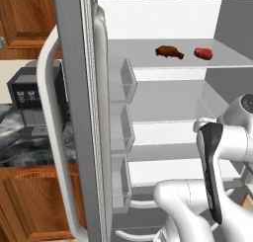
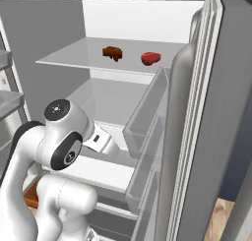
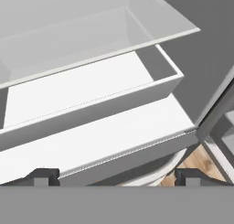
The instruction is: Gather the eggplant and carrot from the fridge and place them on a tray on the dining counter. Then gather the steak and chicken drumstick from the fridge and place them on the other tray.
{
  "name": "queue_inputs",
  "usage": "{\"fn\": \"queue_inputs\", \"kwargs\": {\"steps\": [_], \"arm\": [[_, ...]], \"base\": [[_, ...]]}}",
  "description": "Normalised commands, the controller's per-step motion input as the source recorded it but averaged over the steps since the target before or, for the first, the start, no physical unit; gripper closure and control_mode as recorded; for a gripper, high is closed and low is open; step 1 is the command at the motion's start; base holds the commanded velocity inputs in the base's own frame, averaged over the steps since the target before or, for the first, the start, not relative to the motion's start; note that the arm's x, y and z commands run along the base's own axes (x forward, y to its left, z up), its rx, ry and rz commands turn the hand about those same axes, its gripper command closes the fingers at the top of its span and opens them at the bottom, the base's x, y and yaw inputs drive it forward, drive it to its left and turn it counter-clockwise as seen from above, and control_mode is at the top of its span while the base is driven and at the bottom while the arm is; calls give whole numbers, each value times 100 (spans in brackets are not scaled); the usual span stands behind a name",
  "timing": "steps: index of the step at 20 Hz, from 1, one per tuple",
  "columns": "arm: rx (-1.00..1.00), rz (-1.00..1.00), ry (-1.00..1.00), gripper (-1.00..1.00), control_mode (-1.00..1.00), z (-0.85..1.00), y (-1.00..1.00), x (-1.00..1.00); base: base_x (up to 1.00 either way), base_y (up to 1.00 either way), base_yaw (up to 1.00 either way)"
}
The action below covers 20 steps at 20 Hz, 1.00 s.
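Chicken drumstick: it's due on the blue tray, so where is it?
The chicken drumstick lies on the fridge's top shelf, left of the steak.

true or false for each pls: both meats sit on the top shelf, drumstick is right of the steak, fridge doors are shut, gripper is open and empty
1. The chicken drumstick and steak lie on the same upper shelf of the fridge. True.
2. In both base views the drumstick lies right of the steak. False: it lies left of it.
3. The fridge doors are shut. False: they stand open, shelves exposed.
4. The gripper is open and holds nothing. True.
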Motion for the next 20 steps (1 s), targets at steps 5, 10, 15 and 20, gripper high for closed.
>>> {"fn": "queue_inputs", "kwargs": {"steps": [5,10,15,20], "arm": [[0,0,0,-100,100,0,0,0],[0,4,-15,-100,-100,78,-4,24],[0,8,-26,-100,-100,96,3,10],[-6,2,-17,-100,-100,100,6,11]], "base": [[39,-4,0],[0,0,0],[0,0,0],[0,0,0]]}}
